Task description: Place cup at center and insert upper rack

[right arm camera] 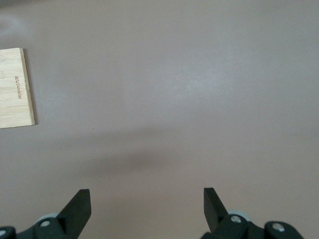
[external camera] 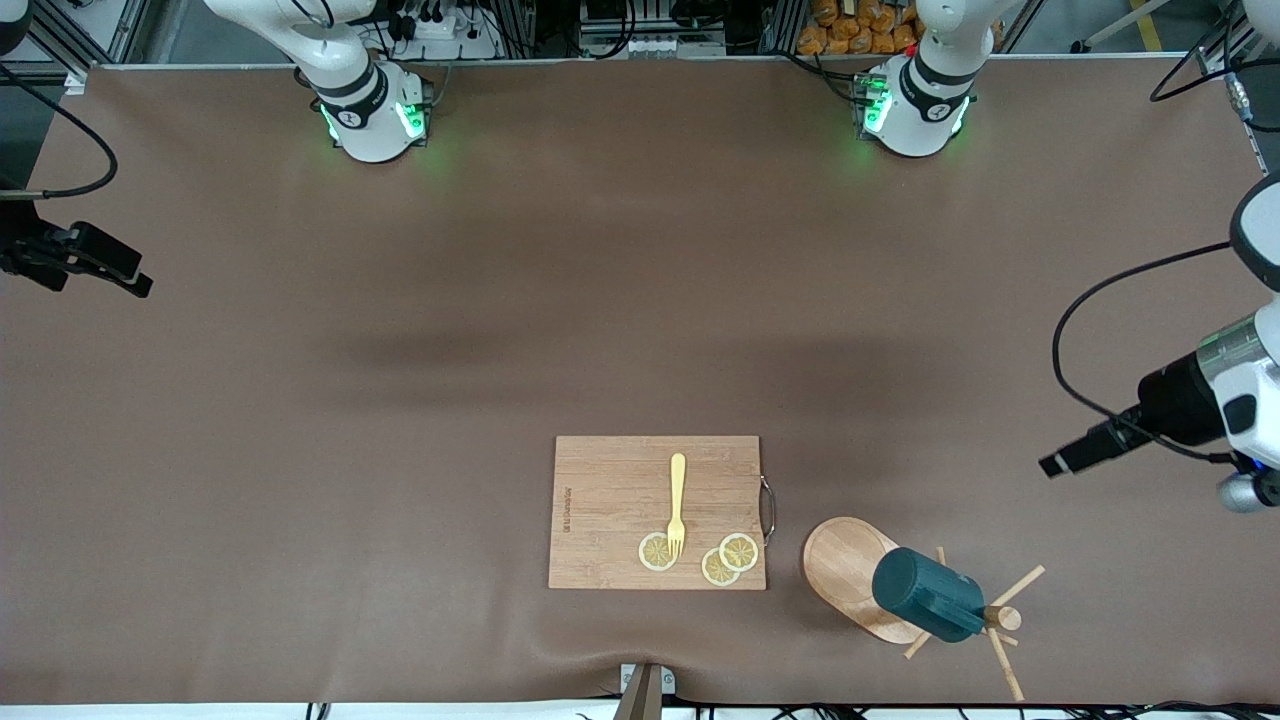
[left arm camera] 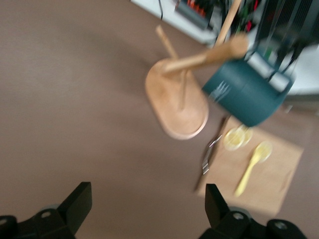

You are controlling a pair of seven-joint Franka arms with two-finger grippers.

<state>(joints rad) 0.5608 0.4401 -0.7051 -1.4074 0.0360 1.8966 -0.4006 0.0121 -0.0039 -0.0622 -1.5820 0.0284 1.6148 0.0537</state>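
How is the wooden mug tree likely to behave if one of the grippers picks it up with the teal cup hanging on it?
The mug tree looks stiff, and probably light, being bare wood. With the cup hung high on one peg, it may be top-heavy and tip toward that side. The cup seems only hooked on, so tilting could let it slide off.

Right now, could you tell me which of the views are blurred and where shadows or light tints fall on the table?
Front view: sharp; soft dark shadow bands on the table, green glow by both arm bases. Left wrist view: blurred, smearing the cup and the upper rack. Right wrist view: clear, one faint shadow streak near the cutting board.
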